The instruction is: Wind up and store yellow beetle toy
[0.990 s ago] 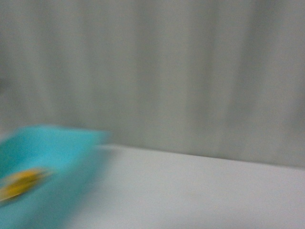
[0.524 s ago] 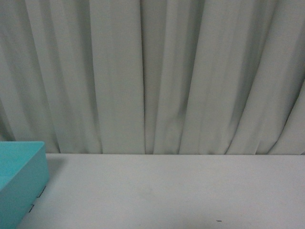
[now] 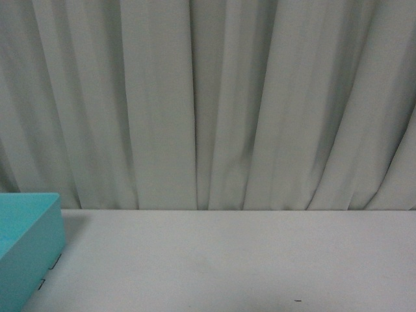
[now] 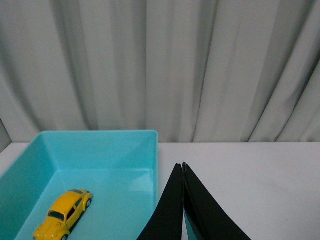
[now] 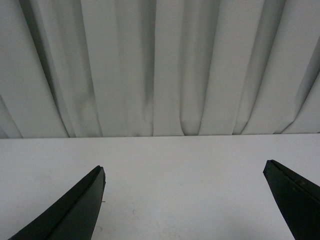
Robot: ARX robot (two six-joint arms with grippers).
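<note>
The yellow beetle toy, a small glossy yellow car, lies on the floor of a turquoise box in the left wrist view. My left gripper is shut with nothing in it, its tips just right of the box's right wall and apart from the toy. In the front view only a corner of the turquoise box shows at the left edge, and the toy is hidden there. My right gripper is open above bare white table, holding nothing. Neither arm appears in the front view.
A white table runs to a pale pleated curtain at the back. The box stands at the table's left side. A tiny dark speck lies on the table surface.
One second ago the front view was blurred and showed the box with the yellow toy inside; since half a second ago the view has been steady, with only the box's corner in sight.
</note>
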